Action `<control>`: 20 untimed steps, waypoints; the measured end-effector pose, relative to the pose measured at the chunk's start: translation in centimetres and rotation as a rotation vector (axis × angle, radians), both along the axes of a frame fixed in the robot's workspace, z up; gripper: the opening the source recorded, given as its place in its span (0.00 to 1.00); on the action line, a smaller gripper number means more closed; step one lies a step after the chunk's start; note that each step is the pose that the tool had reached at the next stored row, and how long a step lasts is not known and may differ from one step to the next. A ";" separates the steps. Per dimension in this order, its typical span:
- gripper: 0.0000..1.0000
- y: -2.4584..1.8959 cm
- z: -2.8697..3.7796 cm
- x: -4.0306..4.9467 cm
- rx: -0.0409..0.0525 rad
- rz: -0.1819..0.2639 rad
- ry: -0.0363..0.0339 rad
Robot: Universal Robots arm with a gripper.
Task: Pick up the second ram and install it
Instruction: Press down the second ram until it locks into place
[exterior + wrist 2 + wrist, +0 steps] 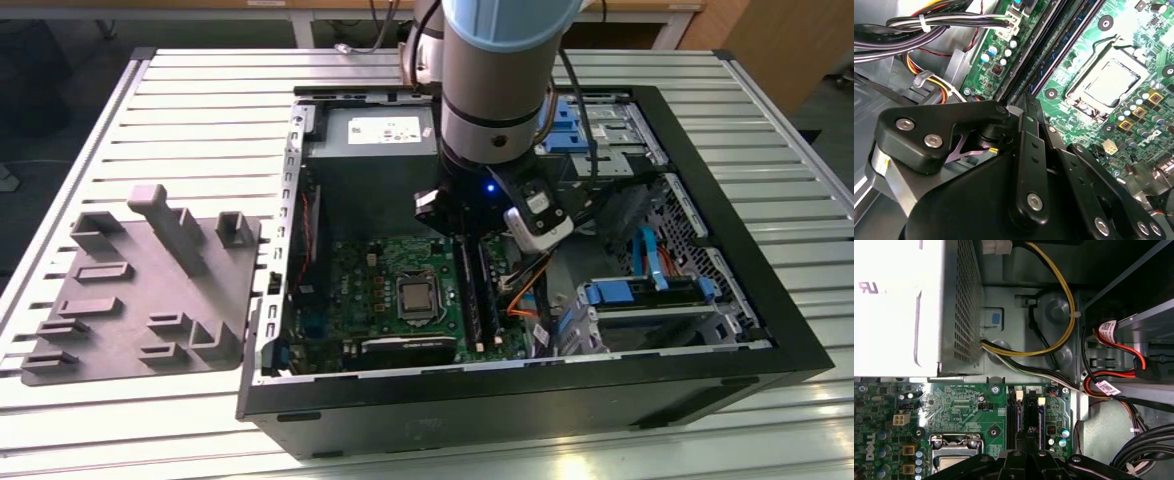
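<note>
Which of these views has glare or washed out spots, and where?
In the first wrist view the power supply is blown out white; in the exterior view light glints off the table slats near the case; in the second wrist view the gripper linkage looms dark.

One computer case (747,330), one motherboard (387,290), one grey tray (134,290).
</note>
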State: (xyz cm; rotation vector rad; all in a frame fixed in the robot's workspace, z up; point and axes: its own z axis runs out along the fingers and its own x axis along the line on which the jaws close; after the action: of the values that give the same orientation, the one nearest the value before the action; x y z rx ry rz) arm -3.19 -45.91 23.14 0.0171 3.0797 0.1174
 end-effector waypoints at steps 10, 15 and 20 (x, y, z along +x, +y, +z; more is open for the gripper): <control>0.11 0.22 -0.16 -0.05 0.0003 0.000 -0.0001; 0.11 0.30 -0.33 -0.06 0.0004 0.000 0.0000; 0.11 0.30 -0.37 -0.06 0.0003 0.000 0.0000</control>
State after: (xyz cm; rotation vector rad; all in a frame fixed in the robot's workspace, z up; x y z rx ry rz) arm -3.25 -45.61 22.76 0.0171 3.0797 0.1179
